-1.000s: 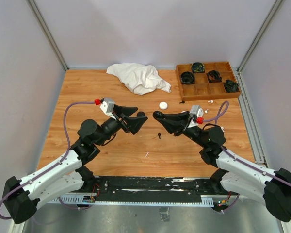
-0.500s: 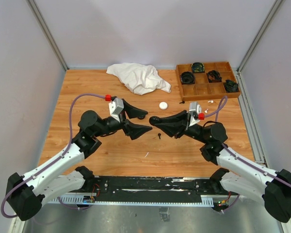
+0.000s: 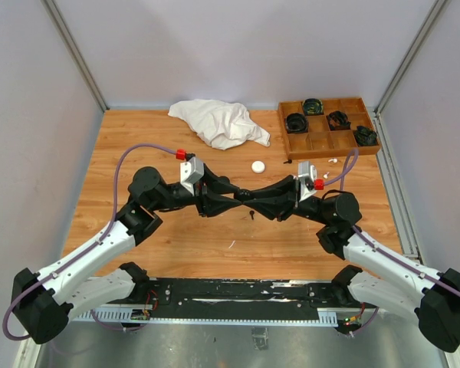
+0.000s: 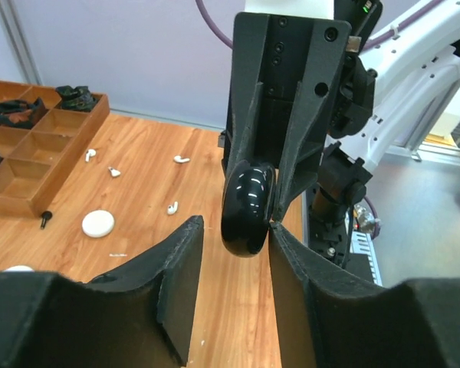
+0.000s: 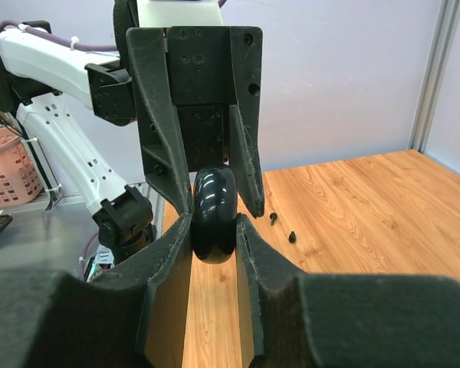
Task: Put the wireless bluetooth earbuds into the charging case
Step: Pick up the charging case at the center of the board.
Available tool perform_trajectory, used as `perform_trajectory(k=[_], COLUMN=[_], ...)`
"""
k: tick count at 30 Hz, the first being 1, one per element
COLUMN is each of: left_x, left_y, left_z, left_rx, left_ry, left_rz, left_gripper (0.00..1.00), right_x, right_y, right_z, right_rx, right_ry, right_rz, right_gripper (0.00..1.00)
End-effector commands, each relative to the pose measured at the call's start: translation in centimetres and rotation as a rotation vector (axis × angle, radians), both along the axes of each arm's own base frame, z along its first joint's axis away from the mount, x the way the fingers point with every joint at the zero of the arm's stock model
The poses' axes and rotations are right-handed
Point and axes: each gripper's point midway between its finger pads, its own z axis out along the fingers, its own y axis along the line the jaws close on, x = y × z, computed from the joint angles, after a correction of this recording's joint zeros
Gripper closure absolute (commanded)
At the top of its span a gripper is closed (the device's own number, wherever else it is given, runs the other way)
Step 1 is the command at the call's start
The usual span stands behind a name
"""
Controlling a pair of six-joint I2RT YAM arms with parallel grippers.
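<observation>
Wood table. Both arms have now met mid-air at centre. Right gripper clamped on black case. Left gripper has moved in, jaws part-open astride case, no grip yet. Handover or lid-opening likely next. White earbuds lie loose nr tray.

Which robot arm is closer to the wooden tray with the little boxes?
The right arm. Its wrist sits just in front of the wooden tray, by its left corner. The left arm reaches in from the left side to the centre.

Cloth left of tray; earbuds on table before tray.
</observation>
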Motion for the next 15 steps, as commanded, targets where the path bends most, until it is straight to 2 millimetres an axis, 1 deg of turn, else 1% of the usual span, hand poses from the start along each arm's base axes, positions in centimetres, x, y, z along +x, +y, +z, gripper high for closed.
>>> perform_trajectory(k=[1,3,7,9,10,11,15], left_x=[-0.5,-0.5,0.0,0.3,0.5,0.7,1.1], left_y=[0.2,0.2,0.4,0.6,0.7,0.8,1.3], left_z=[1.4,1.3,0.6,0.3,0.0,-0.1,-0.8], left_rx=[0.002,0.016,0.064,0.093,0.109,0.125,0.191], left_ry=[-0.05,-0.049,-0.044,-0.036,-0.031,-0.03,0.0], left_rz=[-0.026,-0.028,0.001,0.02,0.03,0.043,0.076], left_gripper=[0.6,0.69,0.88,0.95,0.98,1.0,1.0], right_x=[-0.3,-0.3,-0.5,-0.5,-0.4,-0.4,-0.6], right_y=[-0.2,-0.1,0.1,0.1,0.1,0.0,-0.4], right_z=[1.8,1.5,1.0,0.8,0.0,-0.3,-1.4], right_rx=[0.02,0.012,-0.04,-0.078,-0.116,-0.144,-0.249], right_ry=[-0.049,-0.049,-0.06,-0.087,-0.071,-0.069,-0.079], right_rz=[0.024,0.029,0.043,0.034,0.032,0.025,0.022], right_gripper=[0.9,0.88,0.76,0.7,0.66,0.63,0.5])
